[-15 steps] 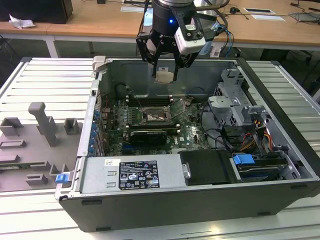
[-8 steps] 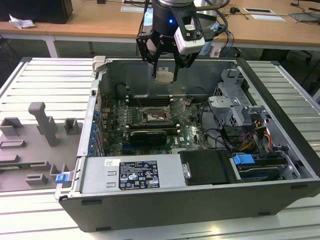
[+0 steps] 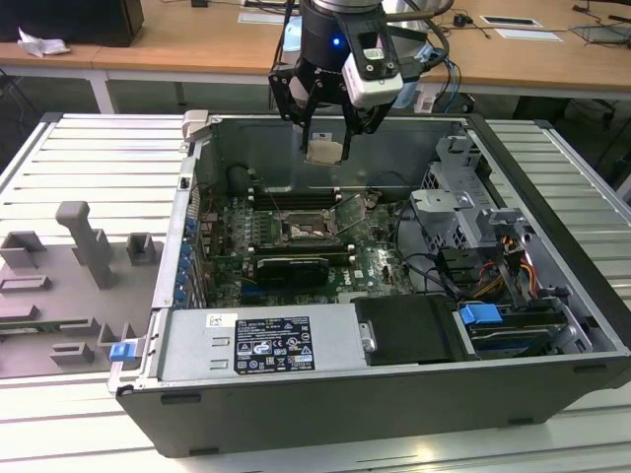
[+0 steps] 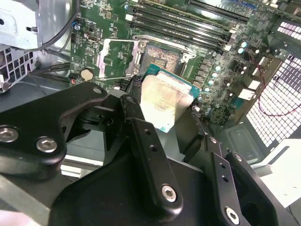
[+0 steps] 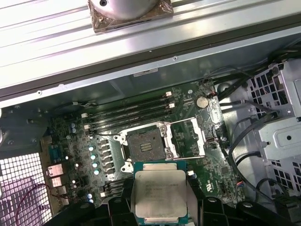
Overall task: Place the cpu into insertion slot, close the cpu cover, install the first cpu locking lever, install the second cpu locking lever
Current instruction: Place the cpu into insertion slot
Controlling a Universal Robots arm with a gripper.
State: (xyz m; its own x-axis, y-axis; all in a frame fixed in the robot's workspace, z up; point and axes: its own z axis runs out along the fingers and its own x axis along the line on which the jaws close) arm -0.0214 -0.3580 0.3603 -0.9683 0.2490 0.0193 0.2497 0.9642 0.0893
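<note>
The end effector point(image 3: 326, 136) grips the cpu point(image 3: 324, 150) flat, high over the open case point(image 3: 414, 399) — the insertion slot point(image 3: 301, 233) lies below it, nearer and toward the exterior view's left.

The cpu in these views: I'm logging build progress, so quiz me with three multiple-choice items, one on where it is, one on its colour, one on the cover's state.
1. Where is the cpu?
A) seated in the insertion slot
B) held in the hand above the board
C) lying on the table beside the case

2. What colour is its top?
A) silver-grey
B) black
C) blue

3. How does the cpu cover stand?
A) shut over the slot
B) swung open beside the slot
C) taken off and gone

Answers: 1 B, the hand grips it clear of the empty slot. 2 A, the metal top shows pale in both wrist views. 3 B, the slot's contacts lie bare with the frame flipped aside.
</note>
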